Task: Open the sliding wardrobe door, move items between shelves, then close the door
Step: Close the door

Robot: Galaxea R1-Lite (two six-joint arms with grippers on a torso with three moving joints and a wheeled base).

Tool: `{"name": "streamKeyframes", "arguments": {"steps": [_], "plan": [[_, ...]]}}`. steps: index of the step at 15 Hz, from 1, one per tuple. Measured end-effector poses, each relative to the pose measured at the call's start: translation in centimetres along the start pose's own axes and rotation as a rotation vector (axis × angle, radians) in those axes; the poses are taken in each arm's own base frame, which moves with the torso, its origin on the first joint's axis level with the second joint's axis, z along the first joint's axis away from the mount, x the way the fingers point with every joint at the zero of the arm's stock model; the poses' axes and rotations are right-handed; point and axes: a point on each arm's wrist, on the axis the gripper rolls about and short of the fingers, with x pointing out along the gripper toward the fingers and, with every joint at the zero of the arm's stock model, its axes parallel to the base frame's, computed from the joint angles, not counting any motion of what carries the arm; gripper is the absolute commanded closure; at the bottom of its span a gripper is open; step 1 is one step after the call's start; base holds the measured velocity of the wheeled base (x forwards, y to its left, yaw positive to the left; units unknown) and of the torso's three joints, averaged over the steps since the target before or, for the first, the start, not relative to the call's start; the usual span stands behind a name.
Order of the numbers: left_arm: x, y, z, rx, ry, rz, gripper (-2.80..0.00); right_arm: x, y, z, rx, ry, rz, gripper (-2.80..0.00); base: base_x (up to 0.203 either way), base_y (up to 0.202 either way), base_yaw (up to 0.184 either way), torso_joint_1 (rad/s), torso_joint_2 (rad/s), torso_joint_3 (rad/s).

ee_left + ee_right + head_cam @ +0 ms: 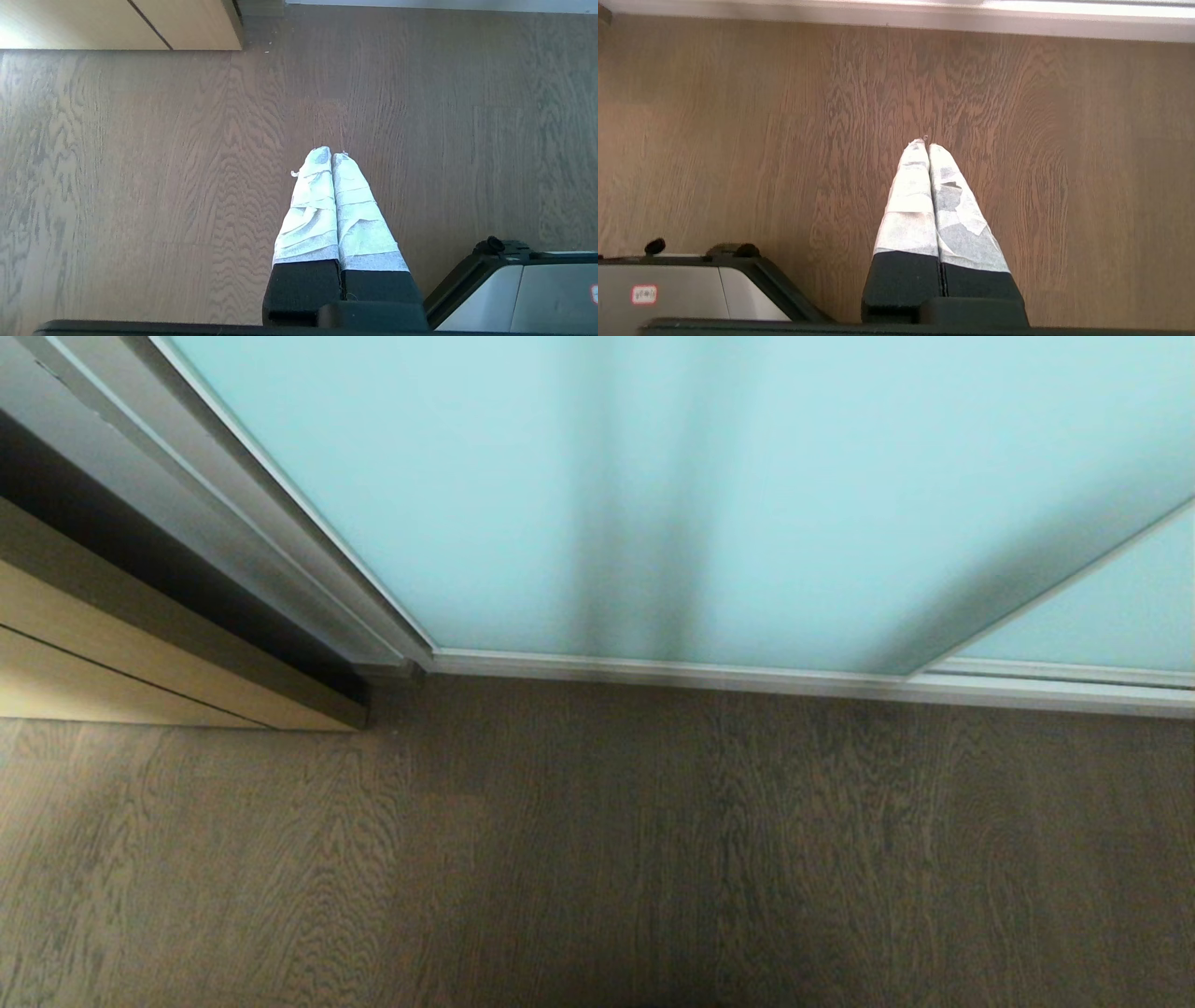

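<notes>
The sliding wardrobe door (728, 495), a frosted pale aqua glass panel in a slim silver frame, fills the upper head view and stands closed against the wardrobe's side frame at its left edge. A second aqua panel (1111, 616) shows behind it at the right. The items and the shelves are hidden behind the glass. Neither arm shows in the head view. My left gripper (331, 154) hangs over the wooden floor, shut and holding nothing. My right gripper (925, 144) also points level over the floor, shut and holding nothing.
A tan wooden panel (112, 663) stands at the left beside the wardrobe's grey side frame (215, 513). The silver floor track (747, 677) runs along the door's foot. Dark wood floor (597, 859) lies in front. My base's grey-white body (537, 294) shows in both wrist views.
</notes>
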Motion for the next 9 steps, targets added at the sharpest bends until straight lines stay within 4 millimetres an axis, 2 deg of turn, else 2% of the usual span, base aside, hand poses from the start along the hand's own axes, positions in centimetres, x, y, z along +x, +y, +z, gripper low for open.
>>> {"name": "streamKeyframes", "arguments": {"steps": [4, 9], "plan": [[0.0, 0.0, 0.0, 0.0, 0.0, 0.0, 0.0, -0.09, 0.0, -0.5, -0.119, 0.027, 0.017, 0.0, 0.0, 0.0, 0.0, 0.0, 0.0, 0.0], [0.0, 0.0, 0.0, 0.0, 0.0, 0.0, 0.0, -0.11, -0.01, -0.49, -0.054, 0.023, 0.01, 0.0, 0.0, 0.0, 0.0, 0.0, 0.0, 0.0]]}}
